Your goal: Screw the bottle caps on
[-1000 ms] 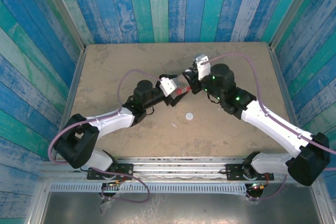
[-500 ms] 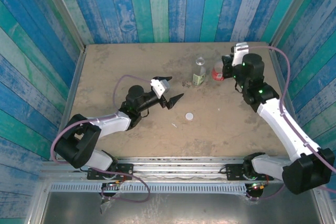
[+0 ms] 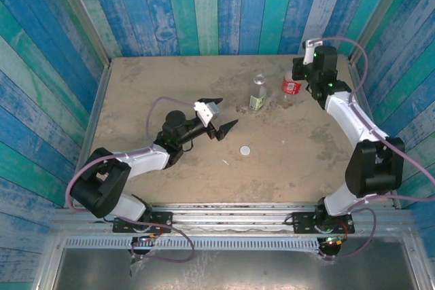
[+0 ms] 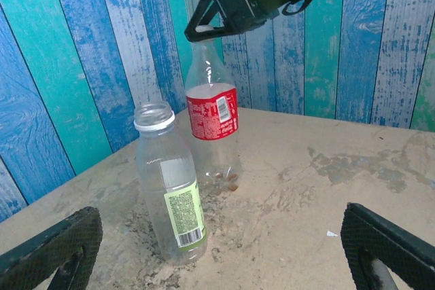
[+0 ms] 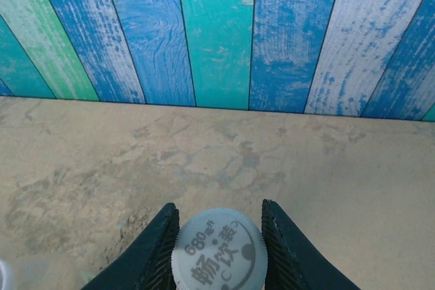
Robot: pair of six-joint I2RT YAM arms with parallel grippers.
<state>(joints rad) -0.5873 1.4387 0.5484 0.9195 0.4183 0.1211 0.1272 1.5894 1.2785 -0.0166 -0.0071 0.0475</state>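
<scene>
My right gripper (image 5: 217, 252) is shut on a white bottle cap (image 5: 217, 257) printed "680". That cap sits on the neck of the red-label bottle (image 4: 212, 115), which hangs upright from the gripper (image 4: 204, 25) at the back right of the table (image 3: 291, 87). To its left stands the green-label bottle (image 3: 257, 97), with its mouth open and no cap on it (image 4: 170, 191). A second white cap (image 3: 245, 149) lies flat near the table's middle. My left gripper (image 3: 219, 116) is open and holds nothing, a short way left of the green-label bottle (image 4: 217, 256).
Blue and green plank walls (image 3: 204, 11) close the table on three sides, just behind the bottles. A tiny white scrap (image 3: 225, 162) lies near the loose cap. The sandy tabletop (image 3: 143, 86) is bare at the left and front.
My right arm swung from the table's middle to the back right, carrying the red-label bottle by its cap. The left gripper stayed almost still.
</scene>
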